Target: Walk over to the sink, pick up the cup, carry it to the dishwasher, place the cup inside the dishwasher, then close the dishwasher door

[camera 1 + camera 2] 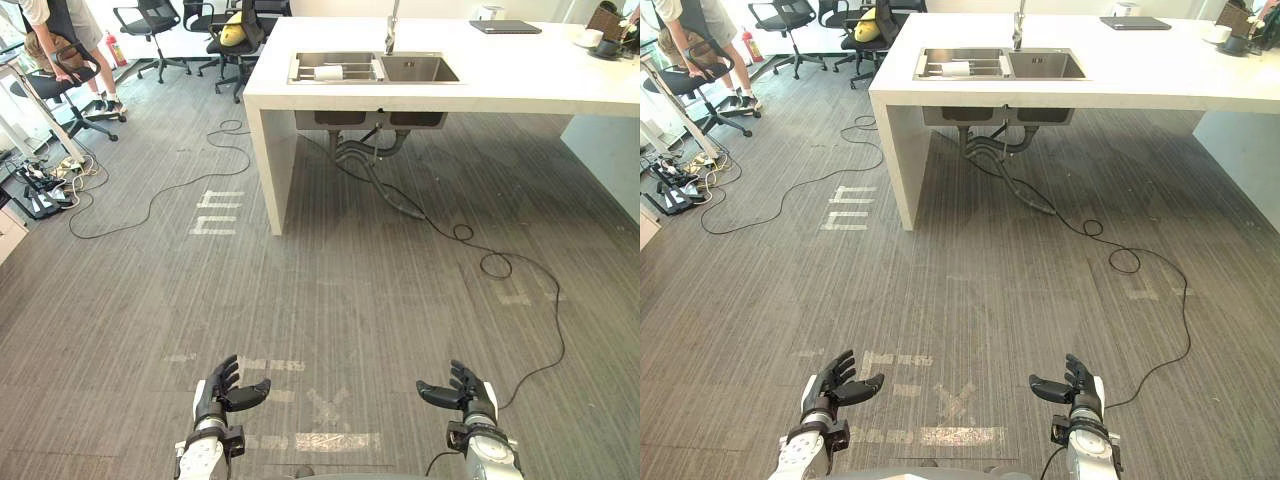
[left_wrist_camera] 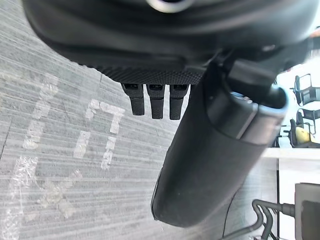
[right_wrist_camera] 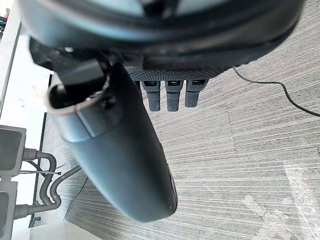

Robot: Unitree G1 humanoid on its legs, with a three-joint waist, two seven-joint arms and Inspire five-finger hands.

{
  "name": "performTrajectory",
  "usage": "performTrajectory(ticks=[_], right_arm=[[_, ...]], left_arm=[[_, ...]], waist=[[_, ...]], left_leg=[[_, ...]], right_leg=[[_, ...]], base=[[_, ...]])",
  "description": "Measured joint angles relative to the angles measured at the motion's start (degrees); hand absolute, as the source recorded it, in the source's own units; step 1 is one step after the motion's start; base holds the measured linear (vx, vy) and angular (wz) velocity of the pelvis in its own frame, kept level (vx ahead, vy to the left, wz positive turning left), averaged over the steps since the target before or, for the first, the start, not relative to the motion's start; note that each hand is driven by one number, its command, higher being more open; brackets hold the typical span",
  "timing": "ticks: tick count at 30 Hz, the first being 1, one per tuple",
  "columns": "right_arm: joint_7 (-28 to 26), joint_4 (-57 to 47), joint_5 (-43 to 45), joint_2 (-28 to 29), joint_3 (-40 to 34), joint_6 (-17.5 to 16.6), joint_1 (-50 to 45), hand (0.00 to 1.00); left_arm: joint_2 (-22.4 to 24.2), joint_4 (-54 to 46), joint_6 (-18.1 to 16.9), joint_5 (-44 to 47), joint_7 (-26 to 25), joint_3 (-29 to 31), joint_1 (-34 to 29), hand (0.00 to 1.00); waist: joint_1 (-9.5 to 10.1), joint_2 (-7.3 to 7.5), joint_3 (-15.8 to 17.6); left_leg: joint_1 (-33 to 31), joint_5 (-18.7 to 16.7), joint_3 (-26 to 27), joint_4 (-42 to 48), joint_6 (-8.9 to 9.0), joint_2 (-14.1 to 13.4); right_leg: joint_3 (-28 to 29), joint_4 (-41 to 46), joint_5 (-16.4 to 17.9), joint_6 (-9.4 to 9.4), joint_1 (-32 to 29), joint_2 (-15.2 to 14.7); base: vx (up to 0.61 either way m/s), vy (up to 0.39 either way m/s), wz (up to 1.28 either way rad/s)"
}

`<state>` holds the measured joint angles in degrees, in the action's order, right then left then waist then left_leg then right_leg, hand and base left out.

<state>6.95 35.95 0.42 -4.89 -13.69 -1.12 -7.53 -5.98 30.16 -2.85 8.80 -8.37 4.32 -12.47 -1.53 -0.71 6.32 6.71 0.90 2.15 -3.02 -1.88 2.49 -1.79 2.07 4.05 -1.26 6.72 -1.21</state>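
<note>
You've got bright, even light on the floor [image 1: 350,300]. The white counter [image 1: 520,75] is nearly blown out at far right, and the sink [image 1: 418,68] basin reads dark against it. Soft shadow sits under the counter round the pipes [image 1: 375,150]. Near you, the floor tape [image 1: 335,440] glares mildly.

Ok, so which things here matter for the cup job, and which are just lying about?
For the job: sink; white cup-like thing lying in its left basin; left robot hand and right robot hand, both open, empty.
Lying about: office chairs; floor cable; dark flat thing on the counter; person.
</note>
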Motion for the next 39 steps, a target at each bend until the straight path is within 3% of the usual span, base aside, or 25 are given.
performTrajectory(ticks=[10,30,35,39], right_arm=[[0.5,1.4,0.0,0.0,-1.9,0.1,0.1,0.9],[0.7,1.5,0.7,0.1,-2.0,0.8,0.3,0.9],[1.1,1.4,0.7,0.2,-2.4,0.8,1.0,0.9],[2.5,0.6,1.1,0.1,-4.6,0.8,2.1,0.9]], left_arm=[[0.1,4.0,0.5,0.1,-0.2,2.9,-0.7,0.9],[0.4,2.8,0.6,0.8,0.0,2.9,-1.1,0.9],[0.5,0.6,0.6,1.4,0.0,2.9,-1.2,0.9],[1.3,-1.7,0.6,2.4,0.0,2.9,-1.5,0.9]], waist=[[0.05,-0.02,0.0],[0.64,-0.51,0.0],[0.94,-1.16,0.3],[1.58,-2.51,0.8]], left_leg=[[0.4,0.0,0.6,-0.9,0.01,0.0],[-2.3,-0.3,2.0,-1.5,0.01,-0.1],[-4.7,-3.0,3.6,2.1,-0.28,-0.2],[-8.8,-7.8,5.7,8.6,-0.63,-0.6]], right_leg=[[0.5,-0.8,-0.1,0.07,0.1,0.1],[1.7,-1.4,-0.4,0.46,-2.9,0.3],[3.3,-1.1,-0.3,0.42,-4.4,0.2],[5.4,1.9,1.2,-0.33,-7.4,0.2]], base=[[-0.01,-0.034,-0.03],[0.0,-0.028,-0.03],[0.03,-0.002,-0.18],[0.05,0.031,-0.29]])
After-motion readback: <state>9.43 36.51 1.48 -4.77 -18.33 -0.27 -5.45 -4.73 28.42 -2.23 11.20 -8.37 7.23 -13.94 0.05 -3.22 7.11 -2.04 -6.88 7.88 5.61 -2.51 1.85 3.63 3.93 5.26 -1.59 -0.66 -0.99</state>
